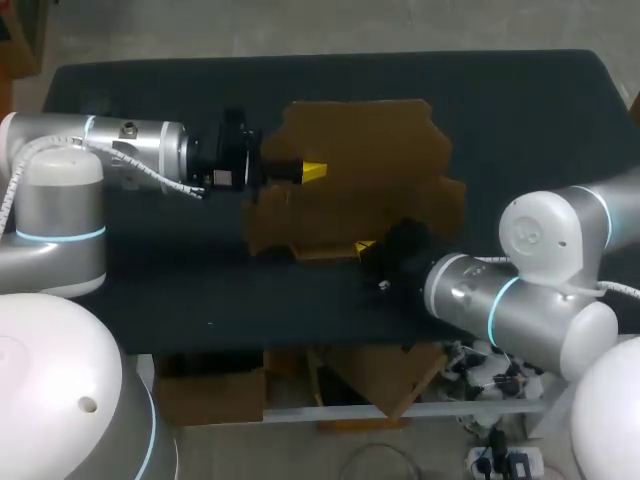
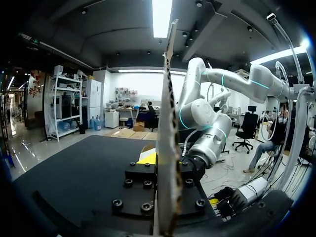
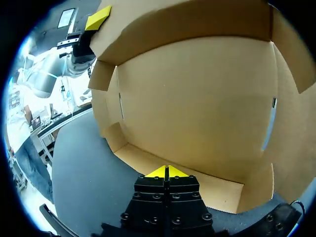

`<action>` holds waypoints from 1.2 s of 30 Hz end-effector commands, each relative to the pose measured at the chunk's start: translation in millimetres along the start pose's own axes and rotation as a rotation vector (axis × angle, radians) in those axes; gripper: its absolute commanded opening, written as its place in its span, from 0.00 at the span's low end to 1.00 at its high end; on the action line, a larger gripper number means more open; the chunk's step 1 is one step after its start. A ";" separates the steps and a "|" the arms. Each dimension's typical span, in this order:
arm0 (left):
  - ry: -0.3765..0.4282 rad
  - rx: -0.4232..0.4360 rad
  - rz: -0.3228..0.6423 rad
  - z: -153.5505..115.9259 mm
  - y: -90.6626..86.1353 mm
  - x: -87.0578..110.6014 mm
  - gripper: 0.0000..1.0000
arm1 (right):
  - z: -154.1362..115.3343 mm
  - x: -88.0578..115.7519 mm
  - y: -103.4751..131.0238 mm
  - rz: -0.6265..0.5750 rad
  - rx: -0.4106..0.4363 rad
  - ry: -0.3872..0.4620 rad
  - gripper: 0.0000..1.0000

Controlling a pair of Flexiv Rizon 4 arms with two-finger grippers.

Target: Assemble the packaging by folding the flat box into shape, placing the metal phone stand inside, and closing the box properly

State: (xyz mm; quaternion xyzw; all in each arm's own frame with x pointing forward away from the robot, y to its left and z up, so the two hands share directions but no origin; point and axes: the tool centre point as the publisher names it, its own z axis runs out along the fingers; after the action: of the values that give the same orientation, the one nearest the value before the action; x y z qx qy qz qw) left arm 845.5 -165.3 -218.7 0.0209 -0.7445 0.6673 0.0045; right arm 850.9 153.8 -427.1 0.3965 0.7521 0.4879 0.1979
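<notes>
One dark table [image 1: 540, 120]; at its middle, toward the far edge, half-folded cardboard box [image 1: 360, 150]: likely light, thin, easily creased, best pinched at panel edges beside folds. Left gripper [image 1: 310, 172] clamped on an upright panel; right gripper [image 3: 168, 172] closed, empty, at the near flap.

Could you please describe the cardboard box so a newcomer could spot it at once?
Start at the dark table; near its middle, between the left gripper and right gripper, sits the cardboard box. It is the only brown thing on the tabletop, a partly folded sheet with notched flaps.
</notes>
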 end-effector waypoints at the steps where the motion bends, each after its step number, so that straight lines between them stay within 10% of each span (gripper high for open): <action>1: -0.008 -0.003 -0.003 -0.8 3.5 6.5 0.00 | 2.2 0.4 -4.1 0.000 -0.007 -0.004 0.00; 36: -0.018 -0.011 -0.070 2.5 8.9 16.5 0.00 | 2.2 0.4 -4.1 0.000 -0.007 -0.004 0.00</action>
State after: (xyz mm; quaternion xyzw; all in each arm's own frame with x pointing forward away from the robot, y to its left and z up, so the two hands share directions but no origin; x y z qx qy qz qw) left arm 830.0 -168.6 -223.6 0.0520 -0.7465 0.6630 0.0217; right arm 851.0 153.8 -427.1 0.3965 0.7521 0.4879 0.1978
